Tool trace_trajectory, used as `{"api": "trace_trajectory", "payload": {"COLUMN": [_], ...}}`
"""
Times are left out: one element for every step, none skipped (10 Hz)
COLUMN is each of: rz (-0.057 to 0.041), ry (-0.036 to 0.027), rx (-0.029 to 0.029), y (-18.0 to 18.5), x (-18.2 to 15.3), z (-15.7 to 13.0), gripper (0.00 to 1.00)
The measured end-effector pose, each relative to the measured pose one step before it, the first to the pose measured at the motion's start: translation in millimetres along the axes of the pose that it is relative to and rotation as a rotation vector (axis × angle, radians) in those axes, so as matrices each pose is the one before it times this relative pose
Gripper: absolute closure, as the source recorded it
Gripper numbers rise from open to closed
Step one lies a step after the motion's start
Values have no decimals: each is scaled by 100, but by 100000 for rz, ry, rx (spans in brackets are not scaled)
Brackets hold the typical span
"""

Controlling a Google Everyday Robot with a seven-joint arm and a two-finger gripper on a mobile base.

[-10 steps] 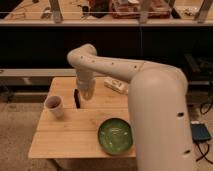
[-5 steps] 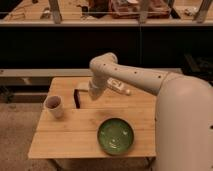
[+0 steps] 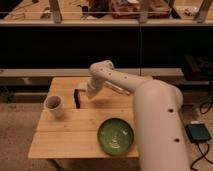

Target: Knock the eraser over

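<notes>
One arm reaches out over the wooden table [image 3: 65, 137] from the big white robot body on the right; its gripper [image 3: 90, 92] is at the far end of the arm, low over the back part of the table, and it is too dark and tucked in there to tell how the gripper is set. The eraser [image 3: 77, 98] is the small thin black block; it stands up on its end, just to the left of the gripper, very near it, but I cannot tell if they touch. It stands tall and thin, so I think a small push from the side would tip it; that may be why the gripper is down low beside it and not above it. The white cup [image 3: 54, 106] sits to the left of the eraser, a little nearer the front; a hard push that way could bump it. The green bowl [image 3: 116, 135] is at the front, well apart. The job looks not done yet, since the eraser is upright.
</notes>
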Motion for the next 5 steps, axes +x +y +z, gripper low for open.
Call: {"api": "trace_trajectory", "payload": {"rz": [-76, -231, -1034, -602, -1301], "ry": [-426, -694, -877, -505, -953], "rx": [-261, -574, -880, -464, -152], "y": [-54, -125, -161, -388, -1164], "x": [566, 460, -197, -365, -1366], "z": [601, 138, -402, -422, -633], "gripper": [85, 85, 85, 85, 85]}}
